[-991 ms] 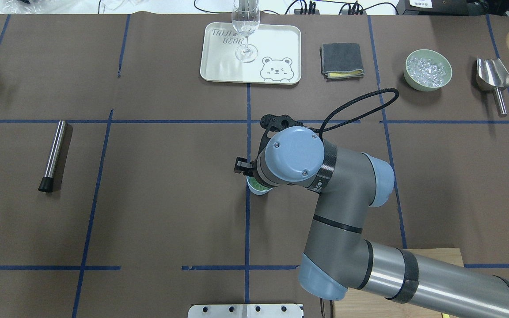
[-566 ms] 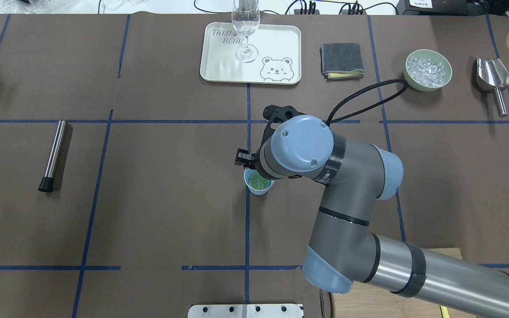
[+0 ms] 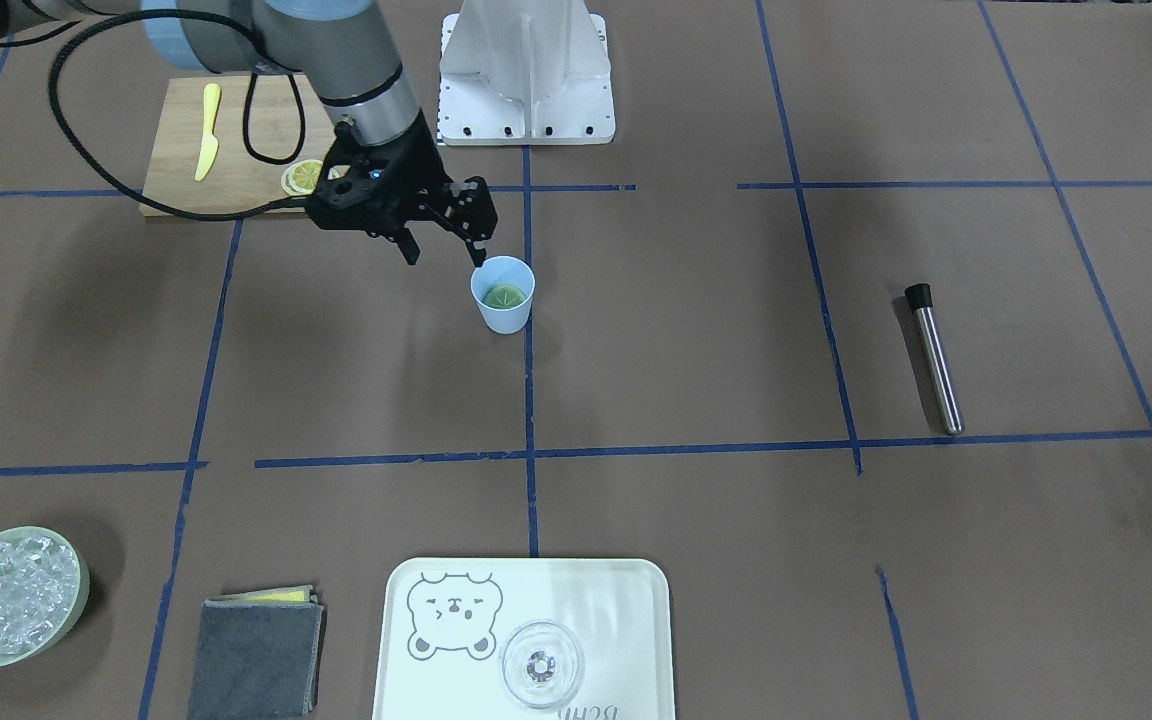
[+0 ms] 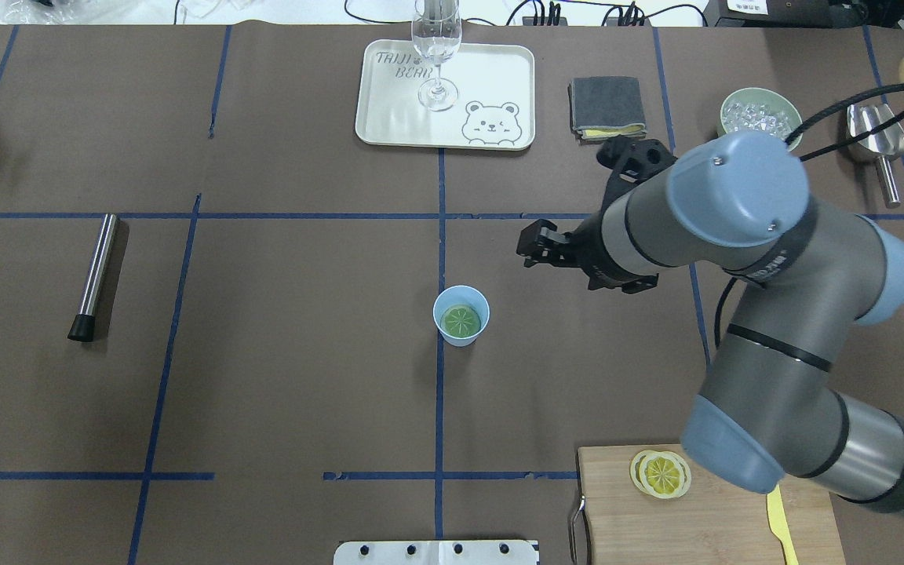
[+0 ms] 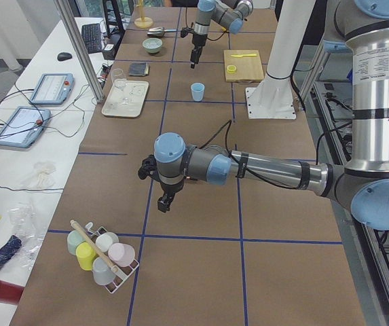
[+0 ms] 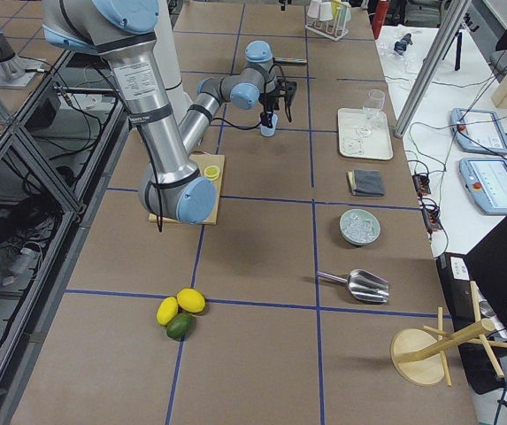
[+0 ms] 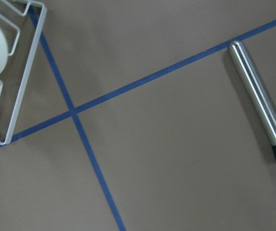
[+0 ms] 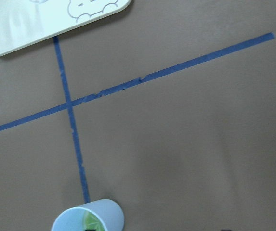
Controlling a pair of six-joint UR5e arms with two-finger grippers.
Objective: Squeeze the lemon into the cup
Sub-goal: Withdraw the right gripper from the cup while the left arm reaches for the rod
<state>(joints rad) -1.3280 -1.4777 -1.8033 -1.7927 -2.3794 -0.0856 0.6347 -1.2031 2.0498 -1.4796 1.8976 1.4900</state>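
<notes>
The light-blue cup (image 4: 461, 315) stands upright at the middle of the table, on a blue tape line. A round lemon (image 4: 461, 320) slice lies flat inside it, also seen in the front view (image 3: 504, 296). My right gripper (image 4: 537, 249) hovers above the table, off to the right of the cup (image 3: 503, 300) and apart from it. Its fingers are spread, and the right gripper (image 3: 444, 250) holds nothing. The right wrist view catches the cup (image 8: 88, 217) at its bottom edge and part of the tray at its top. My left gripper (image 5: 164, 202) hangs over the table's far left end; its fingers are too small to read.
Two more lemon slices (image 4: 661, 473) and a yellow knife (image 4: 778, 510) lie on the cutting board (image 4: 703, 526) near the right arm's base. At the back are a tray (image 4: 491, 71) with a glass (image 4: 436, 47), a folded cloth (image 4: 607, 107), an ice bowl (image 4: 725, 118) and a scoop (image 4: 876, 137). A metal rod (image 4: 95, 275) lies at left.
My right gripper has pulled away from above the cup, moving right and toward the back of the table. The lemon slice, half hidden under the wrist before, now lies in plain sight in the cup.
</notes>
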